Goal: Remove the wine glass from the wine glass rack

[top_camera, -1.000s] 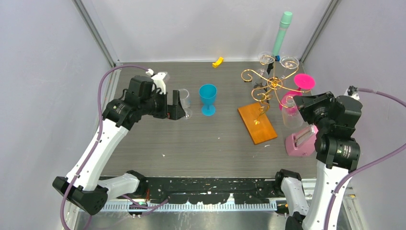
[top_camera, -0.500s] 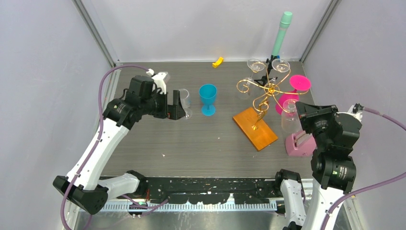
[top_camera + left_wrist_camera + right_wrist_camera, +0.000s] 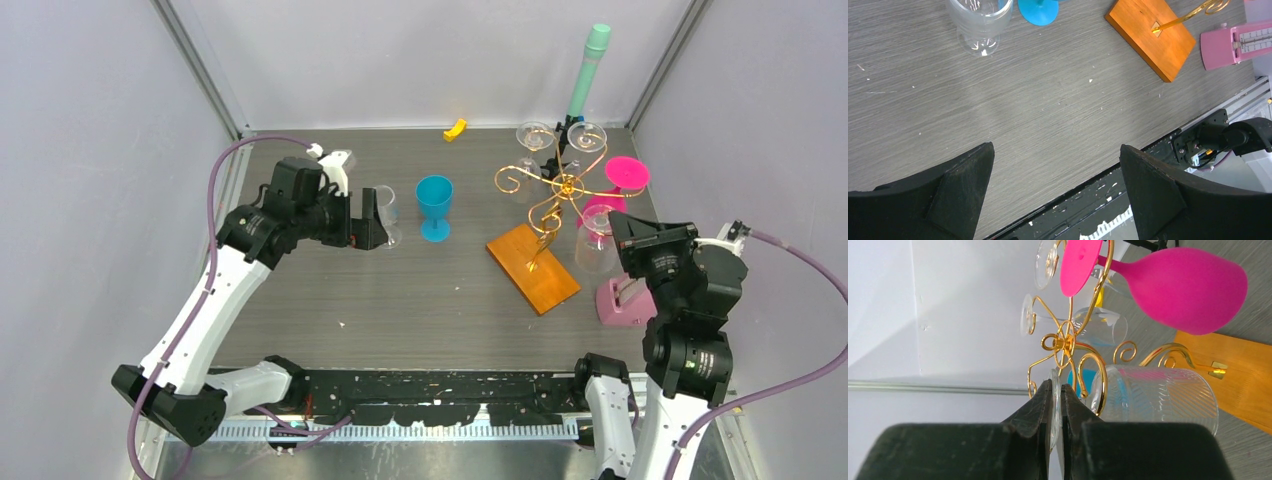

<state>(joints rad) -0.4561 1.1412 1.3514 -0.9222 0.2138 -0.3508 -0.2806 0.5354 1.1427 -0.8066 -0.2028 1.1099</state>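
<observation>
Grey wood-grain tabletop (image 3: 440, 300), flecked w/ pale specks, boxed in by plain pale walls (image 3: 420, 60) and metal corner posts (image 3: 195, 65). The wine glass rack (image 3: 565, 185) stands on the right side, gold wire arms rising from an orange wooden base (image 3: 533, 262) (base sits at an angle to the tabletop's near edge). The right tool (image 3: 1056, 390) is at the rack's near-right arm, fingers pinched shut on the thin clear foot of the wine glass (image 3: 1158, 395). Its ribbed bowl hangs foot-up, and the stem seems to sit in a gold curl, so the glass is not yet off the rack. A pink glass (image 3: 1178, 287) hangs on the next arm, farther back. The left tool (image 3: 1056, 147) hovers well apart on the left, fingers spread wide w/ nothing btwn them, near a clear cup (image 3: 979, 20) and a blue goblet (image 3: 434, 205).
</observation>
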